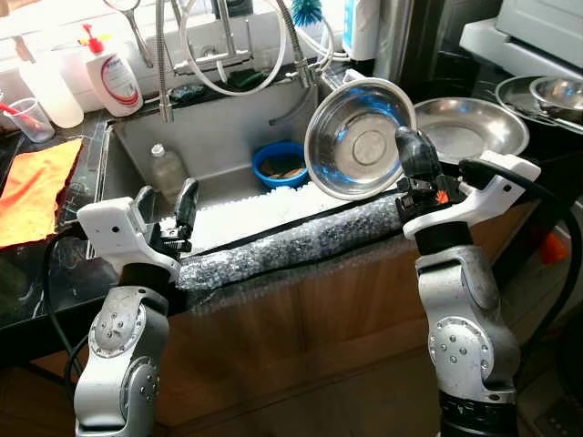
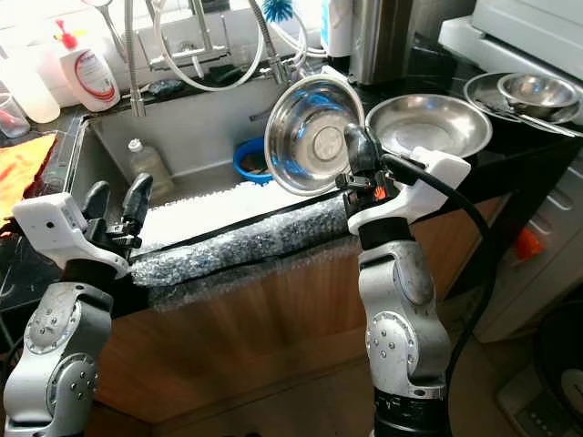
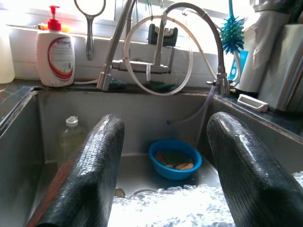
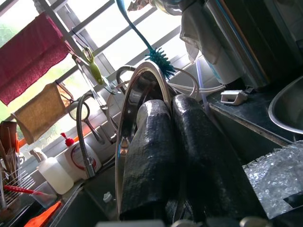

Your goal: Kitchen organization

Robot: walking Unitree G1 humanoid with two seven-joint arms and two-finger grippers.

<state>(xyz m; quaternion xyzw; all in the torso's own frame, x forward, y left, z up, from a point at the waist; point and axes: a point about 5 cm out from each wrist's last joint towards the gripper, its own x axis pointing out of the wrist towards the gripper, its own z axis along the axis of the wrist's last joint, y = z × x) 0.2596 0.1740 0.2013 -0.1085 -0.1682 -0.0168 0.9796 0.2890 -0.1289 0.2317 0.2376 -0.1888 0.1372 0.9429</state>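
The sink (image 1: 228, 137) takes up the middle of the head views, its front edge padded with bubble wrap (image 1: 291, 238) and more wrap lying white on its floor. At about 2 o'clock on the counter sits a wide steel basin (image 1: 483, 123), with more steel bowls (image 1: 547, 91) past it at 3 o'clock. The right gripper (image 1: 412, 162) is clamped on the rim of a steel bowl (image 1: 357, 137), holding it tilted on edge above the sink's right front corner, hollow side facing the camera. The left gripper (image 1: 166, 208) hovers over the sink's left front edge at 9 o'clock, fingers (image 3: 90, 170) spread and empty. In the sink lie a blue bowl (image 1: 281, 164) at 12 o'clock and a small bottle (image 1: 167, 171) by the left wall. An orange cloth (image 1: 35, 187) lies on the counter at 10 o'clock, a soap dispenser (image 1: 111, 77) at 11.
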